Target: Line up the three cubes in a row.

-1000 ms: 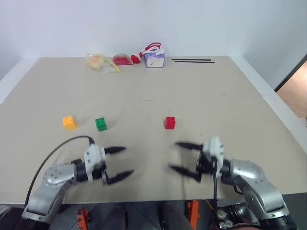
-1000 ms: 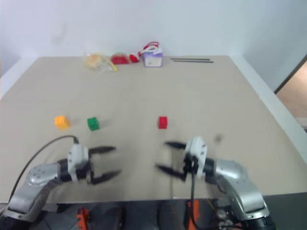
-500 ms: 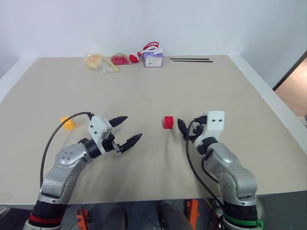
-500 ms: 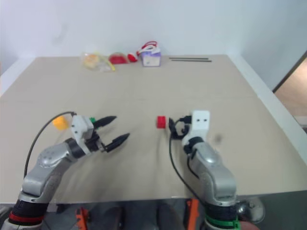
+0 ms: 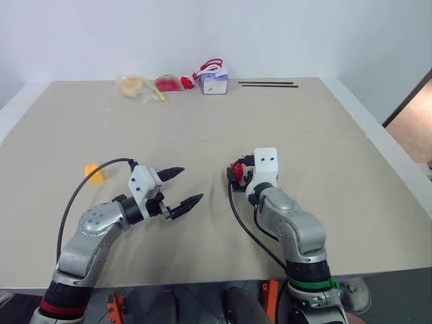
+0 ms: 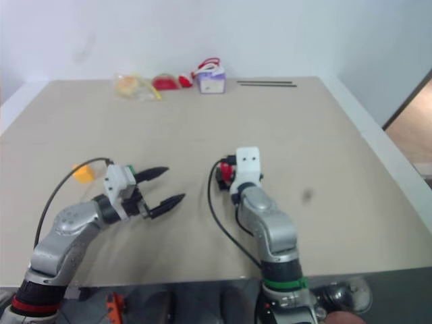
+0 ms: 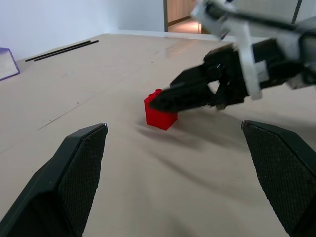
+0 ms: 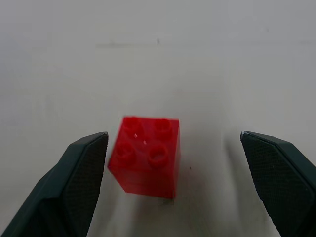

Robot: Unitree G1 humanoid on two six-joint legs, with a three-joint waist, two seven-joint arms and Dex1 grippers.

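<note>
The red cube sits on the table near the middle. My right gripper is open, with one finger on each side of the cube and not touching it. One of its black fingers reaches the cube's top. The yellow-orange cube lies at the left. A sliver of the green cube shows behind my left gripper's white mount. My left gripper hangs open and empty above the table, pointing right toward the red cube.
At the table's far edge lie a purple-and-white box, a clear bag with yellow contents, a red item and two thin black rods. The tan table ends at a white rim on the right.
My right gripper has swung from pointing left to pointing forward and come up around the red cube. My left gripper rose and moved forward early on, then stayed still.
</note>
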